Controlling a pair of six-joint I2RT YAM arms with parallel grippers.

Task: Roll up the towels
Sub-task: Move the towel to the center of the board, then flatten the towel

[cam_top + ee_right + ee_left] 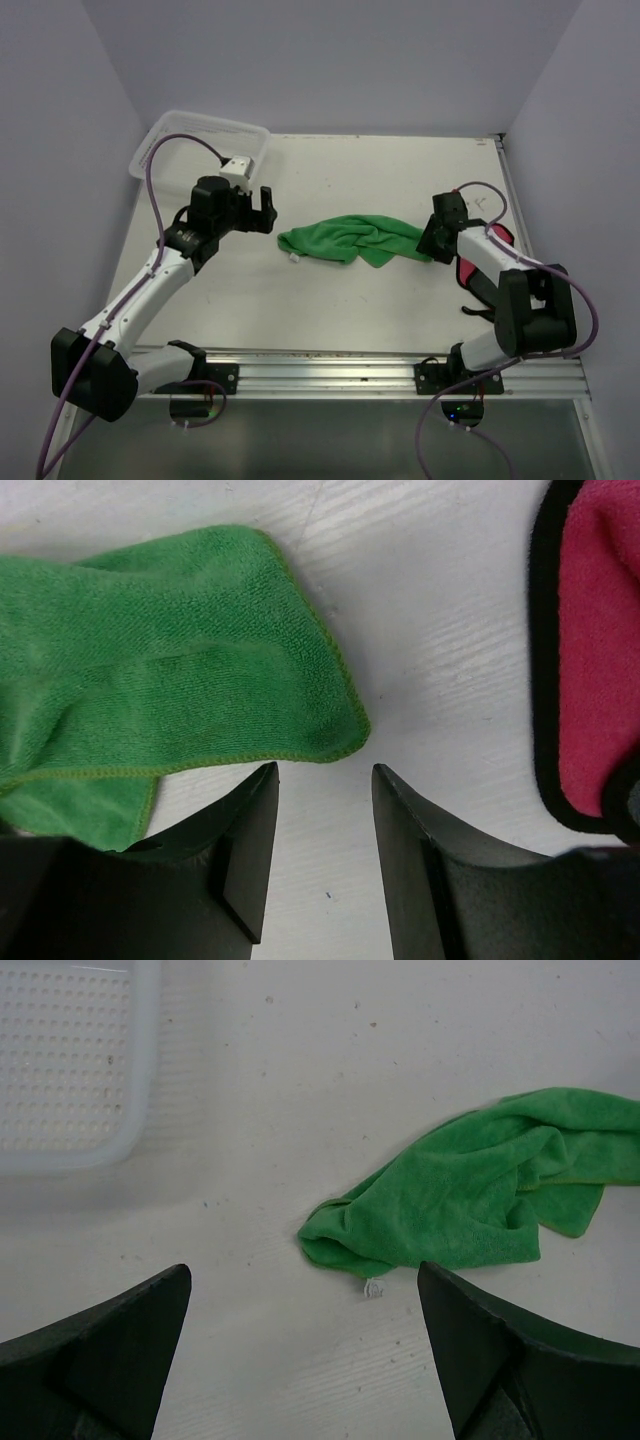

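Observation:
The green towel (350, 240) lies crumpled and spread out on the middle of the white table. My left gripper (266, 212) is open and empty just left of the towel's left end. In the left wrist view the towel (480, 1195) lies ahead and to the right, its tip with a small white tag between my wide-open jaws (303, 1272). My right gripper (428, 246) is open and empty at the towel's right end. In the right wrist view the green towel's corner (170, 670) lies just ahead of my jaws (325, 768). The red towel (600, 650) with its dark edge lies to the right, mostly under my right arm (466, 272).
A white mesh basket (200, 130) stands at the back left corner and shows in the left wrist view (70, 1060). A metal rail (350, 365) runs along the near edge. Walls close the left, back and right sides.

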